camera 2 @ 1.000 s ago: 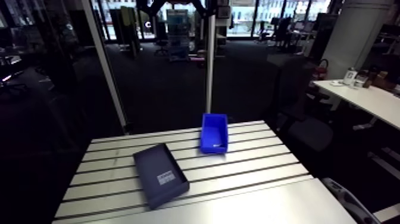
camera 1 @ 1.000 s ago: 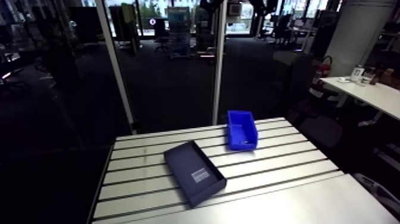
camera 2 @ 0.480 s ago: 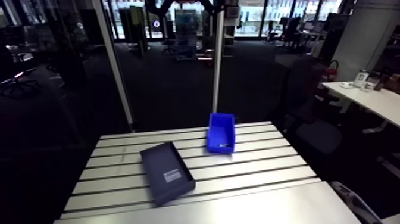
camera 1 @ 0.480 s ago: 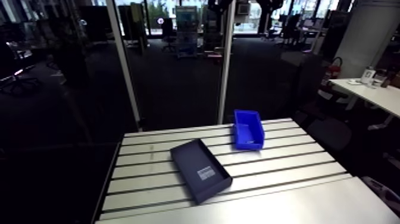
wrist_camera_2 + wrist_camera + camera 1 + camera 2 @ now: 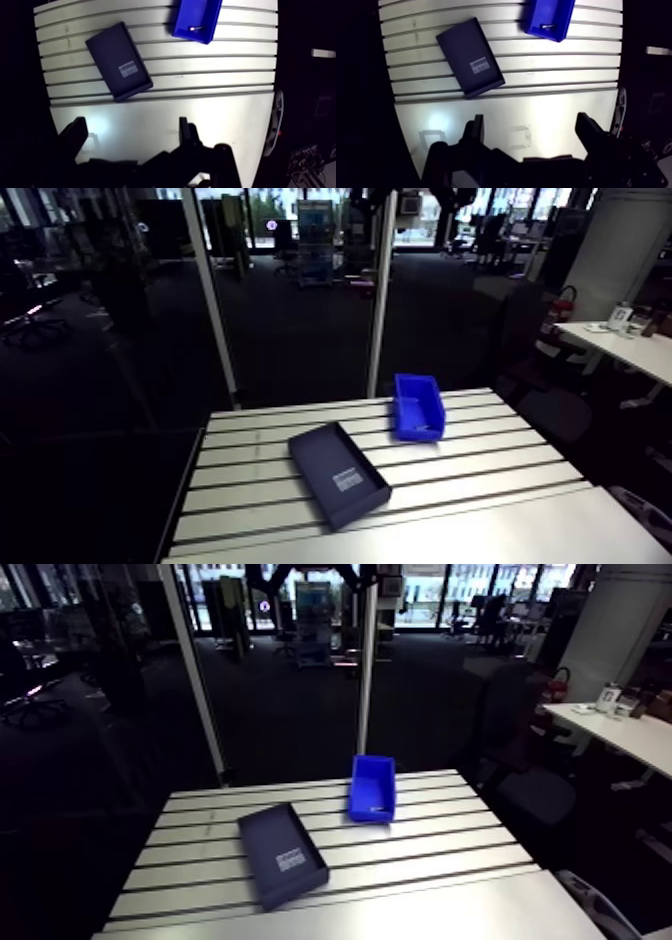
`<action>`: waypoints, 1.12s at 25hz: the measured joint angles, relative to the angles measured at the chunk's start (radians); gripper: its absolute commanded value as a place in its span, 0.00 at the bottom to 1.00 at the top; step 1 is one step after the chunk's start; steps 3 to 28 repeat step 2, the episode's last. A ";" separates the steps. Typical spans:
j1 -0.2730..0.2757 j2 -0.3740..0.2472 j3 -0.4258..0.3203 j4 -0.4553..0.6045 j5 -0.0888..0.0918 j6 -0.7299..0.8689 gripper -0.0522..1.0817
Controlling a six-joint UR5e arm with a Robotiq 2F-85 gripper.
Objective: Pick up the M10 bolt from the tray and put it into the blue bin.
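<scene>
1. Seen in the wrist view: claw [image 5: 531,122] spread wide and gripping nothing. Hanging high over bare counter [image 5: 546,100], well apart from tray and bin.
2. Found the M10 bolt [image 5: 195,28] inside the blue bin [image 5: 560,12], towards the end nearer the claw. Judged so from a small bright piece, too small to confirm. Bin far ahead of the claw, at the counter's far side.
3. Checked the tray [image 5: 461,45]: dark, shallow, set askew on the counter, near the bin but not touching. Only a pale label [image 5: 479,65] on its floor, no bolt visible.
4. Judged the task as good as done. Step in hand reads as pulling clear after the drop.
5. To do it well:
   - Keep the claw apart and lift straight.
   - Avoid any low sweep over the bin rim or tray edge.
   - Confirm the bolt at rest within the bin walls before parking.
6. Against the earlier frames: whole arm view shifted a little sideways, so put down to the camera travelling with the arm. Tray and bin in the same places on the counter, same relation to each other. No change in bin contents made out.
</scene>
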 measured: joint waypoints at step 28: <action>0.000 -0.002 0.003 0.001 0.000 0.000 0.05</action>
